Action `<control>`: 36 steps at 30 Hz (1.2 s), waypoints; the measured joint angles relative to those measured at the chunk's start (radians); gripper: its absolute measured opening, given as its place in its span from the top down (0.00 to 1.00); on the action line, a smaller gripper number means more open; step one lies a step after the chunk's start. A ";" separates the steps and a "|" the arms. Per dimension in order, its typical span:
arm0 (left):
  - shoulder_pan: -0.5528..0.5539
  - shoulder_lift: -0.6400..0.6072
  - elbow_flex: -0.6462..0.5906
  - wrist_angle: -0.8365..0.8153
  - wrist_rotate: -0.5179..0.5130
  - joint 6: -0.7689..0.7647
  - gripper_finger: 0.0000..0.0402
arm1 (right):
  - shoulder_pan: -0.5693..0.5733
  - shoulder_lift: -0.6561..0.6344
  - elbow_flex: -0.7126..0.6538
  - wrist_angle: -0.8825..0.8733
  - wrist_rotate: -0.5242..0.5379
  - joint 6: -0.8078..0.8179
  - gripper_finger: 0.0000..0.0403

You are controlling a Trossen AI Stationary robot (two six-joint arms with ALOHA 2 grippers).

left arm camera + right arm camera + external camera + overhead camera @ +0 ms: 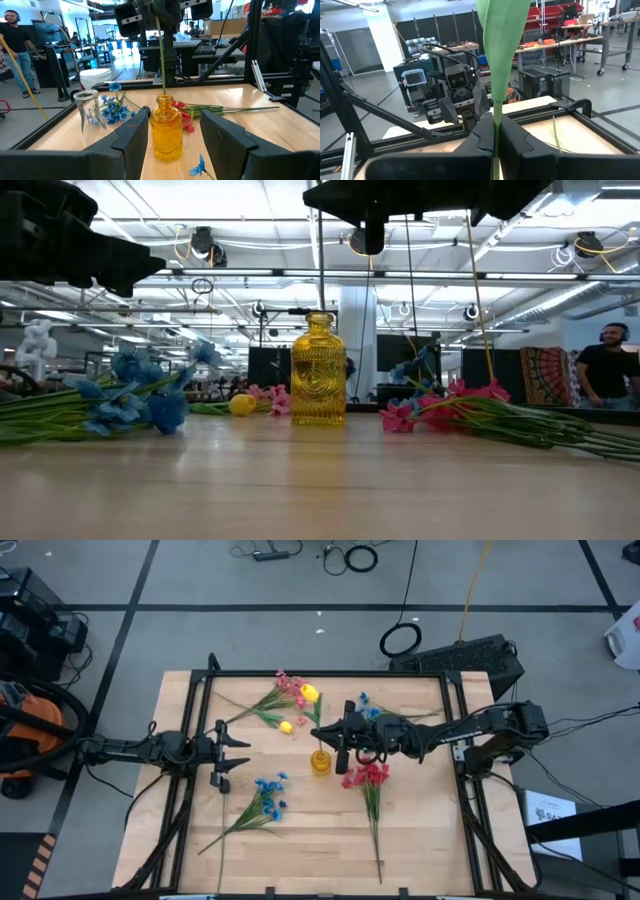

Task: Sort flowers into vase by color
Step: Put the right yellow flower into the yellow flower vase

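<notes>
A yellow glass vase [320, 762] stands upright at the table's middle. My right gripper [337, 740] hangs level above it, shut on a thin green flower stem [162, 60] that stands upright with its lower end in the vase mouth [164, 97]. Its bloom is yellow. My left gripper [232, 755] waits open at the table's left, level, pointing at the vase [166, 127] from a distance. Blue flowers [268, 795], pink-red flowers [366, 777], pink flowers [289, 688] and a yellow bloom [307, 693] lie flat on the table. My right gripper pinches the stem [495, 120] between its two fingers where a broad green leaf [501, 45] rises from it. The fingers come level from the table's right, across the stem. The stem hangs straight down below them [320, 265] into the vase's neck.
A clear glass [90, 109] stands beyond the vase beside more blue flowers [368, 710]. A black frame [330, 673] rims the table. People stand in the room behind [606, 370].
</notes>
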 joint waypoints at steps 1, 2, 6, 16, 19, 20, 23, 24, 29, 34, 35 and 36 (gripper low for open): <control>0.000 0.000 0.000 0.000 0.000 0.000 0.54 | 0.000 0.000 0.000 -0.001 0.000 0.000 1.00; 0.000 0.000 0.000 0.000 0.000 0.000 0.54 | 0.000 0.000 0.000 -0.004 0.000 0.000 1.00; 0.000 0.000 0.000 0.000 0.000 0.000 0.54 | 0.000 0.006 -0.012 -0.003 0.000 0.000 1.00; 0.000 0.000 0.000 0.000 0.000 0.000 0.54 | 0.000 0.006 -0.082 0.036 0.005 0.015 1.00; 0.000 0.000 0.000 0.000 0.000 0.000 0.54 | 0.001 0.006 -0.091 0.026 0.005 0.015 1.00; 0.000 0.000 0.000 0.000 0.000 0.000 0.54 | 0.001 0.006 -0.093 0.021 0.005 0.015 1.00; 0.000 0.000 0.000 0.000 0.000 0.000 0.54 | 0.002 0.017 -0.093 0.017 0.005 0.015 0.99; 0.000 0.000 0.000 0.000 0.000 0.000 0.54 | 0.002 0.019 -0.093 0.012 0.005 0.015 0.98; 0.000 0.000 0.000 0.000 0.000 0.000 0.54 | 0.002 0.057 -0.093 0.013 0.006 0.023 0.95; 0.000 0.000 0.000 -0.002 0.000 0.000 0.54 | 0.005 0.122 -0.093 0.019 0.004 0.075 0.95; 0.000 0.000 0.000 -0.002 0.000 0.000 0.54 | 0.006 0.135 -0.093 0.019 0.004 0.088 0.95; 0.000 0.000 0.000 -0.001 0.000 0.000 0.54 | 0.007 0.146 -0.093 0.018 0.004 0.100 0.95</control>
